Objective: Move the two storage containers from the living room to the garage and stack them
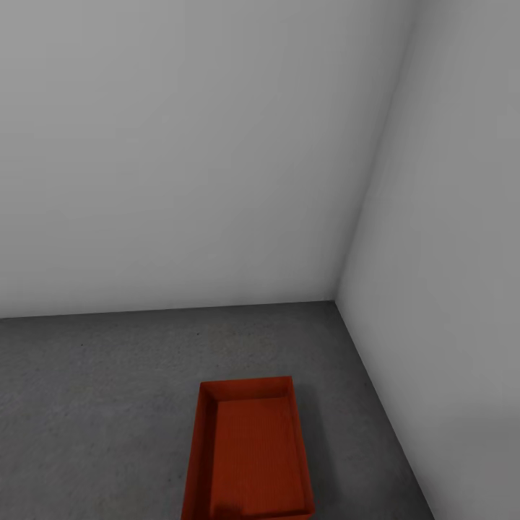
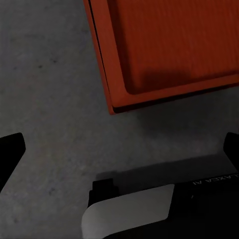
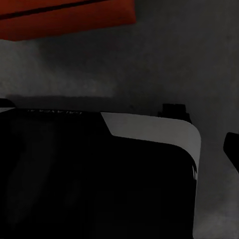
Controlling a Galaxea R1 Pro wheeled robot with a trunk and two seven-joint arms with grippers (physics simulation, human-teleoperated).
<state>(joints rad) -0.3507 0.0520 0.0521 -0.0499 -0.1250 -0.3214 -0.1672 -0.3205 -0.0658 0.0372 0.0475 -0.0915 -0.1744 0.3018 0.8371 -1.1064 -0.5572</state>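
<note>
Orange-red tub sits on the concrete floor (image 1: 94, 404) near the garage corner; whether it's stacked with a second one can't be told. Left pincer (image 2: 119, 149) hangs spread and empty beside it; the right is spread and empty too.

Black-and-white base (image 2: 129, 211) lettered "GALAXEA AI", black fingers (image 2: 10, 149)

The head camera looks forward and down into a corner where two pale-grey walls (image 1: 180, 144) meet the concrete floor (image 1: 94, 404), orange-red storage, one container or two stacked (image 1: 249, 455), low in its frame. Both wrist cameras hang close above that floor, facing down past the robot's base (image 2: 129, 209). All three views share the orange-red storage and surrounding concrete.
</note>
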